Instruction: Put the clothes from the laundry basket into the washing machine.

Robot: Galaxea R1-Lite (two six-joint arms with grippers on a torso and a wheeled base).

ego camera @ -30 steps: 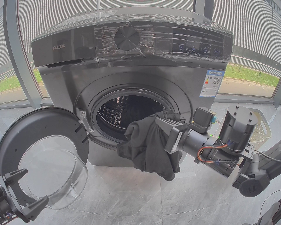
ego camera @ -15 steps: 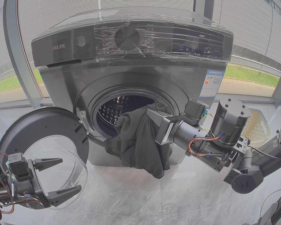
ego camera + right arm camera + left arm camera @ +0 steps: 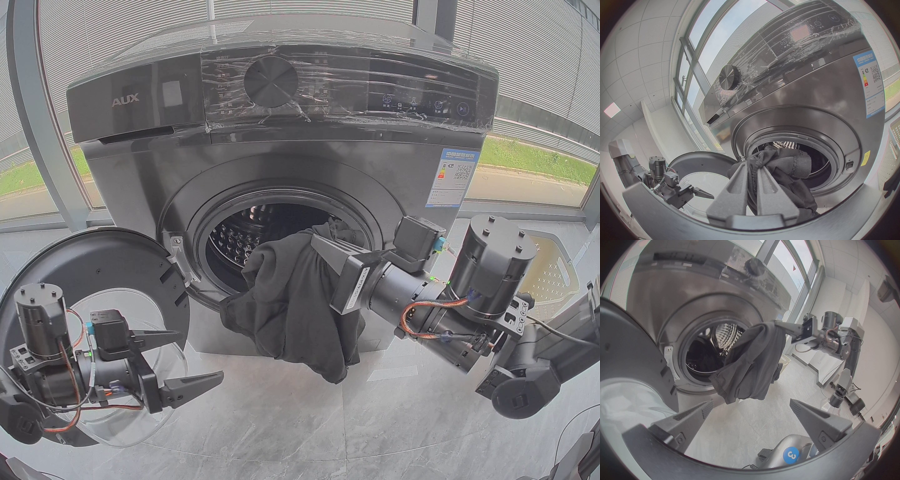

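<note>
Head view: my right gripper (image 3: 320,242) is clamped on a black garment (image 3: 294,306) at the drum opening (image 3: 240,244) of the washing machine (image 3: 281,156). Most of the cloth drapes outside below it, so I should push deep and lift the hem (image 3: 331,372) in over the opening before releasing. My left gripper (image 3: 201,357), jaws apart and empty, hangs near the open door (image 3: 94,269). Left wrist view exposes the hanging hem; right wrist view gives the pinch instead.
</note>
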